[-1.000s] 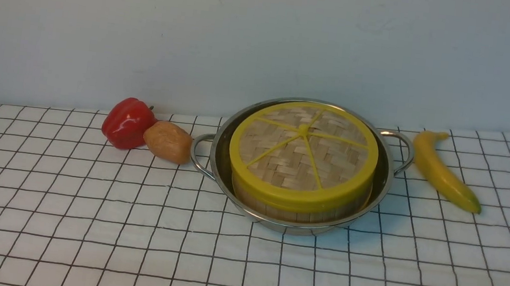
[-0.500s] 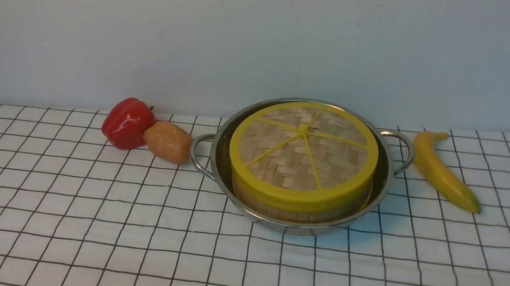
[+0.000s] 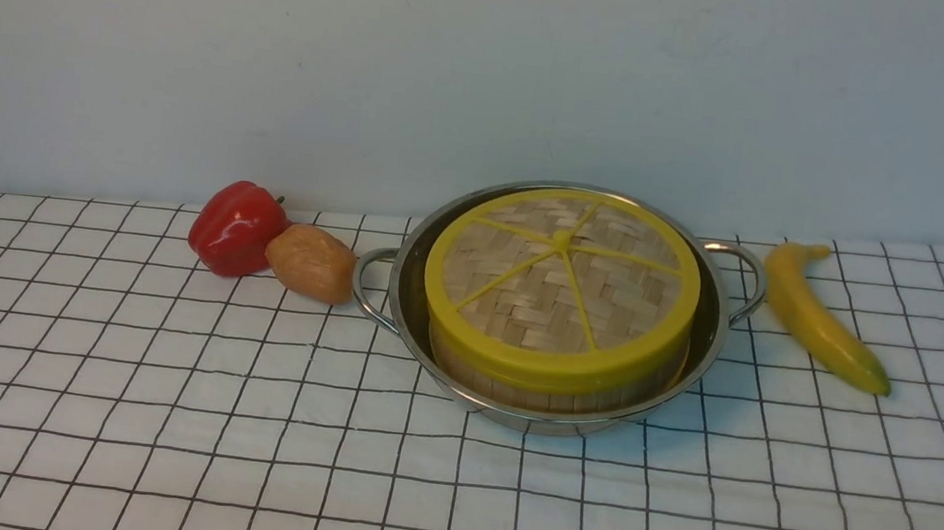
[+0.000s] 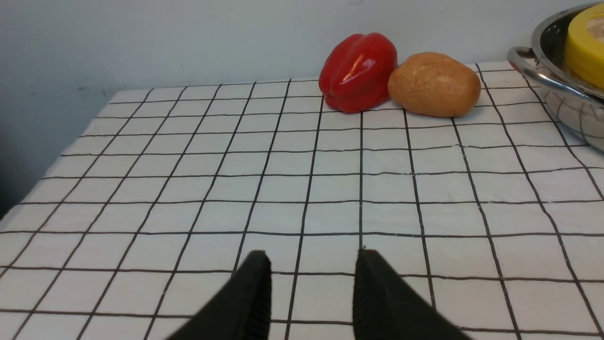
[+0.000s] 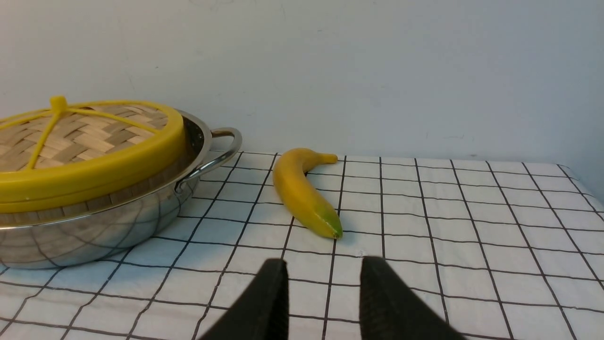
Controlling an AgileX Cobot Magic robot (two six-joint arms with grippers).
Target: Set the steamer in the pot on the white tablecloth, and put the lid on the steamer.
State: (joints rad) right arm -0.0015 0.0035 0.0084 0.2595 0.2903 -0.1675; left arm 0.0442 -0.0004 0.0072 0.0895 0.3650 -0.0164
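Already lid on steamer in pot | between both arms, neither nearer | left gripper, right gripper both parted, empty, well apart from pot

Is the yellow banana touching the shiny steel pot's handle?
No, in the front view the yellow banana lies on the white grid tablecloth with a gap beside the shiny steel pot.

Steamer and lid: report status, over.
Left gripper and right gripper open, empty. Lid on steamer, steamer in pot. Nothing in the way.
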